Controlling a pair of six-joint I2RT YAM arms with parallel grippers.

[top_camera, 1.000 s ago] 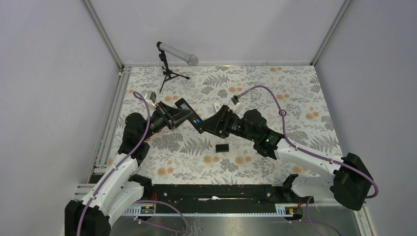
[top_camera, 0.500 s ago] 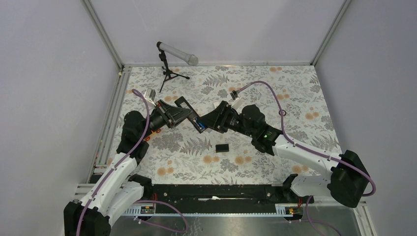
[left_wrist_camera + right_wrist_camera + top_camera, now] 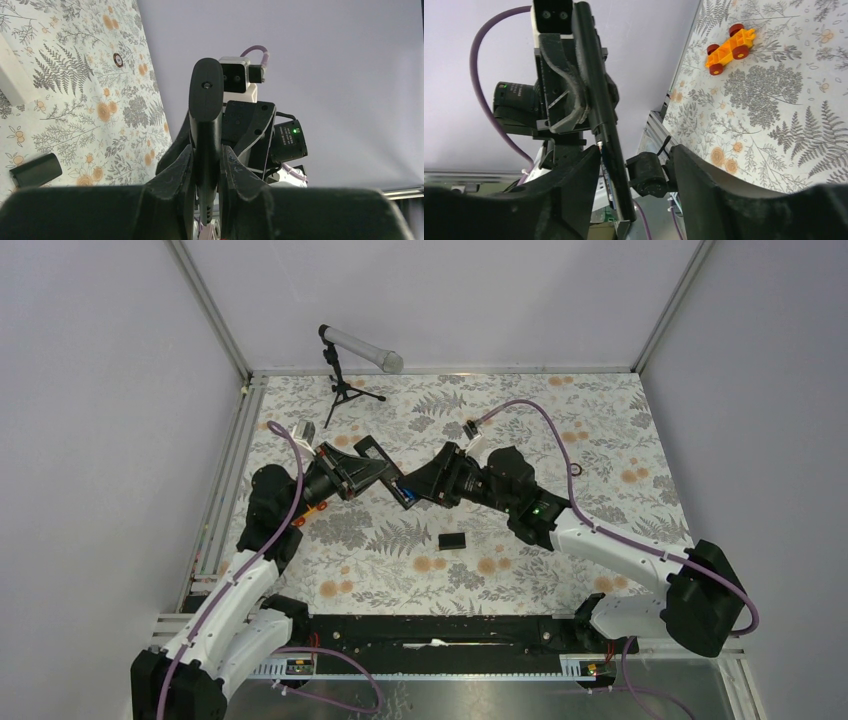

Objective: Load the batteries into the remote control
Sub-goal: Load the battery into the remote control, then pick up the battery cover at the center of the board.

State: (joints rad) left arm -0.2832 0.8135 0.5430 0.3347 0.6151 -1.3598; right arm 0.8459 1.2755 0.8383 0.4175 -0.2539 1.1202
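Note:
My left gripper [image 3: 368, 476] is shut on the black remote control [image 3: 388, 472] and holds it off the table. In the left wrist view the remote [image 3: 206, 115] stands edge-on between the fingers of that gripper [image 3: 207, 150]. A blue battery [image 3: 403, 492] shows at the remote's near end. My right gripper [image 3: 418, 488] straddles that end. In the right wrist view its jaws [image 3: 636, 155] stand apart around the remote [image 3: 596, 95]. The left finger lies against the blue battery [image 3: 606, 182], and there is a gap on the other side. No other batteries show.
A small black battery cover [image 3: 453, 540] lies on the fern-print mat in front of the grippers, also in the left wrist view [image 3: 36, 170]. An orange toy car [image 3: 729, 47] sits by the left arm. A microphone on a tripod [image 3: 345, 380] stands at the back left.
My right gripper has shifted only a little at the remote's end and its jaws have narrowed. The left gripper and the remote have stayed put.

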